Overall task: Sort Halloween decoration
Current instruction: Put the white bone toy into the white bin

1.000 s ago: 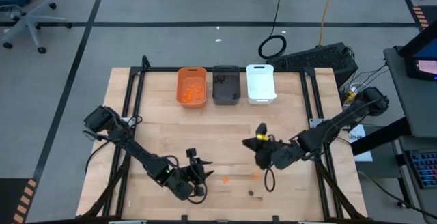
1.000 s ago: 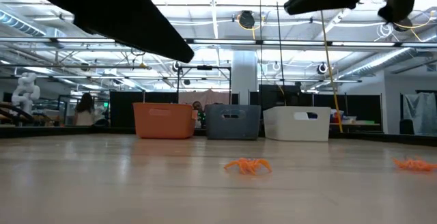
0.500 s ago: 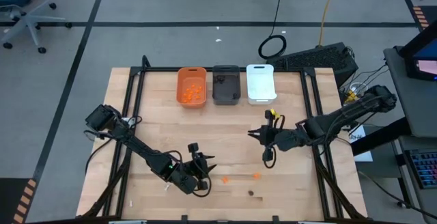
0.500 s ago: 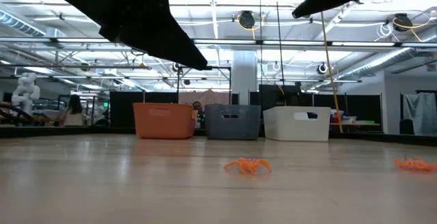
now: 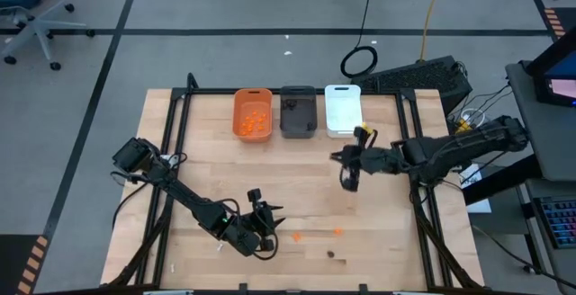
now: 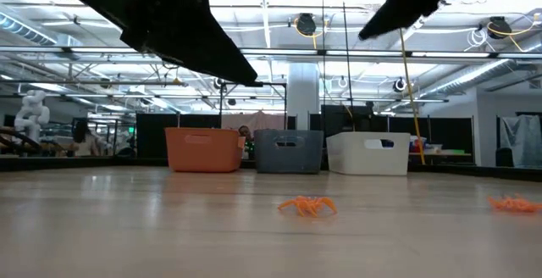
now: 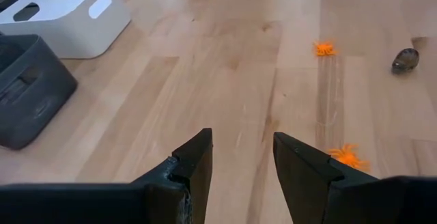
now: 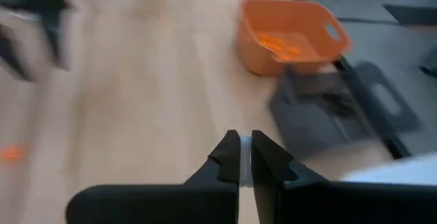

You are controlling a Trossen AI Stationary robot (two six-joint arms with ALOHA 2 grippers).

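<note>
Two orange pieces (image 5: 298, 237) (image 5: 337, 232) and a dark lump (image 5: 330, 254) lie on the table near its near edge. My left gripper (image 5: 263, 216) (image 7: 242, 159) hovers open just left of them; one orange piece (image 7: 348, 157) lies beside its finger, untouched. My right gripper (image 5: 346, 167) (image 8: 244, 157) hangs above the table's middle right, in front of the white bin (image 5: 343, 108), its fingers shut on a thin white stick (image 8: 245, 162). The low view shows two orange pieces (image 6: 307, 205) (image 6: 512, 202) resting flat on the wood. My right gripper pinches the white stick (image 8: 245, 176) between its two fingers; only a pale sliver shows in the narrow gap. The stick is lifted clear of the table. Which part of it the fingers have is hidden by the fingers themselves.
The orange bin (image 5: 253, 113), holding orange pieces, the dark grey bin (image 5: 298, 111) and the white bin stand side by side at the table's far edge. Bare wood lies between the bins and both grippers. A black frame (image 5: 175, 124) runs along the table's sides.
My right gripper has risen and travelled from beside the pieces near the near edge toward the far edge and the white bin, staying shut. My left gripper has shifted a little toward the right. The pieces on the table have stayed put.
</note>
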